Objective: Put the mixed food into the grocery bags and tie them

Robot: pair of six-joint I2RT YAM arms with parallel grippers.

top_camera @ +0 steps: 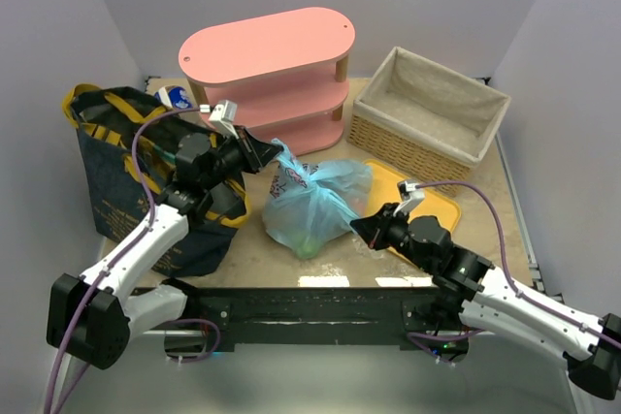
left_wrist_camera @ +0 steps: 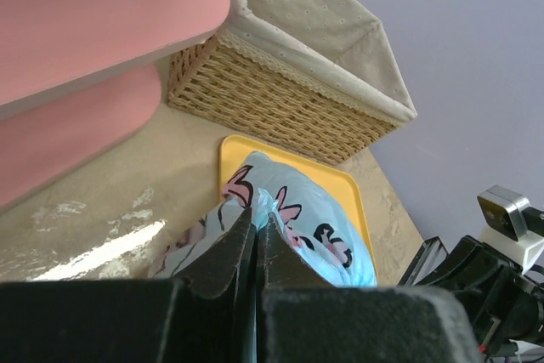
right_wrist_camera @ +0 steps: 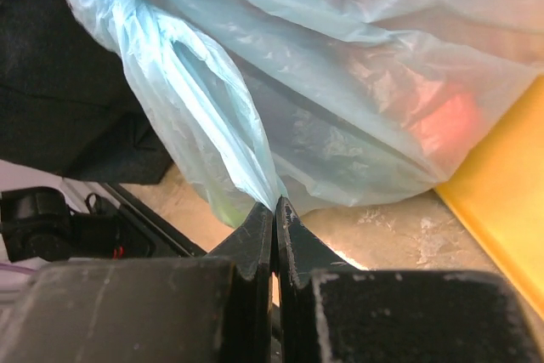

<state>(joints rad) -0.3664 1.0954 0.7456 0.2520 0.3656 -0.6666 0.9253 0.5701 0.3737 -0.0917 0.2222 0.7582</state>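
Plastic bag (top_camera: 315, 203) contents: only dim green and reddish smudges through film, unidentifiable. Tote (top_camera: 112, 186) interior largely masked by left arm (top_camera: 146, 239); printed text too small to read. Tray (top_camera: 388, 179) part-covered by bag, right arm (top_camera: 505, 288)

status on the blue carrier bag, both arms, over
Left gripper shut on top of light-blue bag. Right gripper shut on a handle strand. Bag partly on yellow tray. Pink shelf close behind left arm.

My tan table (top_camera: 490, 186) carries a pink shelf (top_camera: 272, 75) and a wicker basket (top_camera: 408, 143) at the back. A navy tote (top_camera: 107, 176) stands at my left. A blue plastic bag (top_camera: 315, 206) sits mid-table, at the edge of a yellow tray (top_camera: 386, 179).
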